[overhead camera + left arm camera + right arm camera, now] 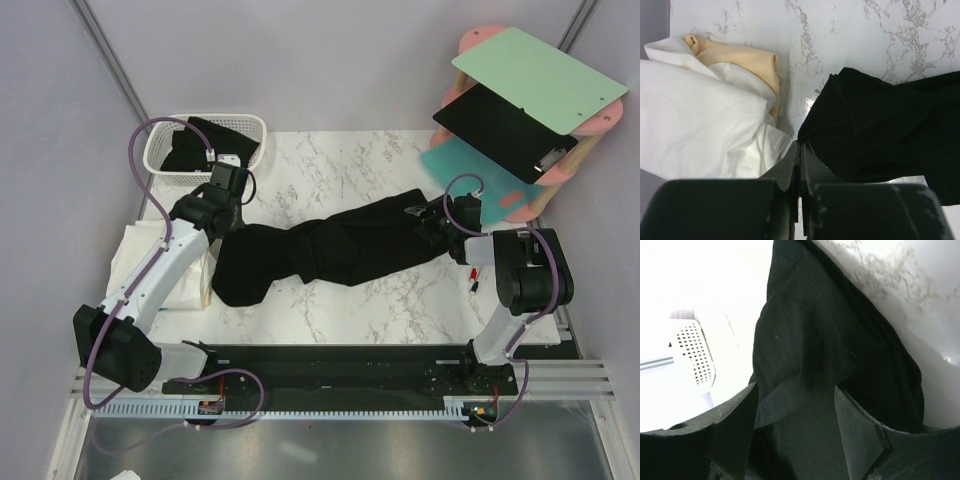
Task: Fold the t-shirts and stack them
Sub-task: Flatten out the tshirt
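Note:
A black t-shirt (340, 250) lies stretched in a long band across the marble table. My left gripper (226, 212) is at its left end. In the left wrist view the gripper (800, 143) is shut, with a corner of the black shirt (880, 130) drawn to a point at the tips. My right gripper (432, 216) is at the shirt's right end. In the right wrist view it (795, 387) is open, with black cloth (805, 330) lying between the fingers. A white t-shirt (695, 120) and a cream one (750, 60) lie folded and stacked at the left.
The white and cream pile (135, 255) sits under the left arm at the table's left edge. A white lattice basket (160, 150) at the back left holds black cloth (210, 140). A pink rack (530, 110) at the back right carries green, black (500, 125) and teal boards.

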`<action>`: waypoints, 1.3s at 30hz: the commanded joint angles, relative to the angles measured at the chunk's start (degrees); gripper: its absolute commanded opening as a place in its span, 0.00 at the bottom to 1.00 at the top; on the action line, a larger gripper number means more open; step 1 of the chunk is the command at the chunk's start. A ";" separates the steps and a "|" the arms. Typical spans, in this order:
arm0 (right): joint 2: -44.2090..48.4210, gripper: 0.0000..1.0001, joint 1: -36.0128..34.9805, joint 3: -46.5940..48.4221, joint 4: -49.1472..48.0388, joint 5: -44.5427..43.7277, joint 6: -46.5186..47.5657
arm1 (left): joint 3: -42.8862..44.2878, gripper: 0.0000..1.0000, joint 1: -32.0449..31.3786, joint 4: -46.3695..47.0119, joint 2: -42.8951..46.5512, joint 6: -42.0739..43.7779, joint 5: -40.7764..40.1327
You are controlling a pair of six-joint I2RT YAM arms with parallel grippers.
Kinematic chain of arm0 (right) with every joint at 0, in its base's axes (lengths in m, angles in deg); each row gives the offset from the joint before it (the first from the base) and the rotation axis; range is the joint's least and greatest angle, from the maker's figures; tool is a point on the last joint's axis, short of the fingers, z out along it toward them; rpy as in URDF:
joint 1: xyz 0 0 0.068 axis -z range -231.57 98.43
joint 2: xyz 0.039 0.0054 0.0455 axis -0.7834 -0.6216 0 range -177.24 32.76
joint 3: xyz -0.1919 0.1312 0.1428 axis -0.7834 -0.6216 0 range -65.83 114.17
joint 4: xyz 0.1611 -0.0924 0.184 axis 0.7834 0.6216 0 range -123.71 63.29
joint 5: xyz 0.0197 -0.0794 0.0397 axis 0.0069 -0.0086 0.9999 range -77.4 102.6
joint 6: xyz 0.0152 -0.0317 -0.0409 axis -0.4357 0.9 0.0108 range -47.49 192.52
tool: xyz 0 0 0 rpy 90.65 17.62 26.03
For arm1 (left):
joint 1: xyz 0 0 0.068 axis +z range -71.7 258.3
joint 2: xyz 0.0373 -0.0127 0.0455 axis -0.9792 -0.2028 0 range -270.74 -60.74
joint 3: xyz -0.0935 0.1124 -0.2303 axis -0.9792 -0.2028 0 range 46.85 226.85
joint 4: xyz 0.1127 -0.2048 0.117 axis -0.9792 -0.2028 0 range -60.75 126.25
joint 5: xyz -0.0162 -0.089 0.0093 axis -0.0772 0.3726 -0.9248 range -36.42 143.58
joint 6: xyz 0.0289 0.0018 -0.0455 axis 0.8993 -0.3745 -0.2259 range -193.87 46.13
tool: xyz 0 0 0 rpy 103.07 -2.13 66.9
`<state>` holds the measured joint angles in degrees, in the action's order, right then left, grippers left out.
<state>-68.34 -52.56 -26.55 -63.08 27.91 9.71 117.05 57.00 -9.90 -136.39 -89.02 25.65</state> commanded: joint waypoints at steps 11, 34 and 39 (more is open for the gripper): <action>-5.07 0.67 0.12 5.27 -4.81 -1.25 -0.56 | 0.12 0.02 0.21 1.94 -1.77 -0.57 -0.55; -0.09 0.00 0.12 12.56 1.05 -1.69 4.61 | 3.71 0.02 0.56 2.21 -2.21 1.79 -4.59; 7.40 0.00 -0.06 17.22 11.24 -2.65 12.86 | 10.82 0.02 0.82 2.12 -1.25 3.64 -5.30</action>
<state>-68.61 -52.59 -14.96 -57.57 27.10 14.30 120.61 57.41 -9.93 -139.39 -88.26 23.25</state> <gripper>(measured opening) 0.017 0.026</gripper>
